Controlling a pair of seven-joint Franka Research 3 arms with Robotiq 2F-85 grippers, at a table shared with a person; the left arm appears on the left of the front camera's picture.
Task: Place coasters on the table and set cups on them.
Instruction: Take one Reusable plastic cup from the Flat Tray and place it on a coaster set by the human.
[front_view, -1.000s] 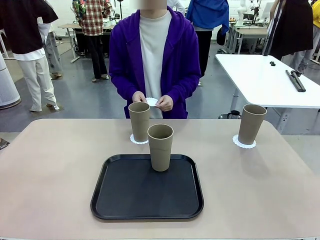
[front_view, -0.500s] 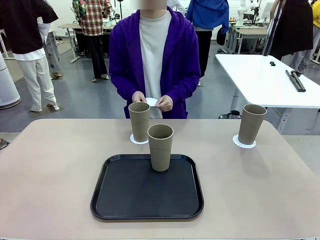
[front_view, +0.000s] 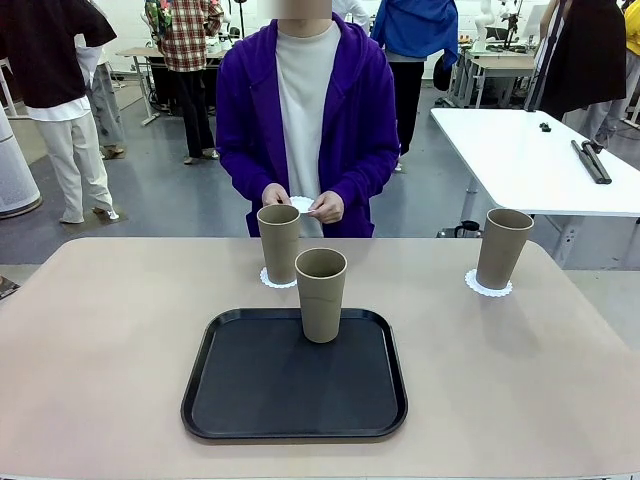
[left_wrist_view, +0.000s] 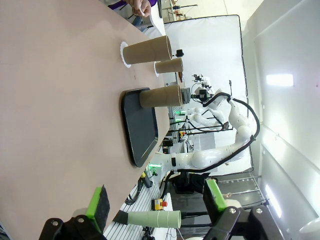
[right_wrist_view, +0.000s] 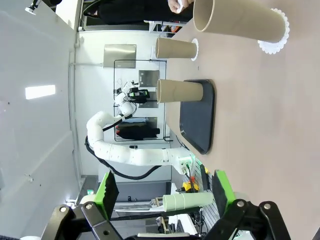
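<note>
Two done: centre cup (front_view: 279, 243) and right-side cup (front_view: 502, 247) stand on coasters (front_view: 488, 287). I see the third cup (front_view: 321, 294) on the black tray (front_view: 250, 400) mid-frame, and the last coaster (front_view: 303, 203) in the person's hands (front_view: 326, 207), upper centre. My left gripper (left_wrist_view: 156, 200) and right gripper (right_wrist_view: 165, 191) are empty, jaws apart.

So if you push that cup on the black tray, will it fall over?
Probably, if pushed near the rim: the cup on the black tray is tall and narrower at its base. It looks thin-walled, so it is likely light. Its matte surface probably isn't slippery.
</note>
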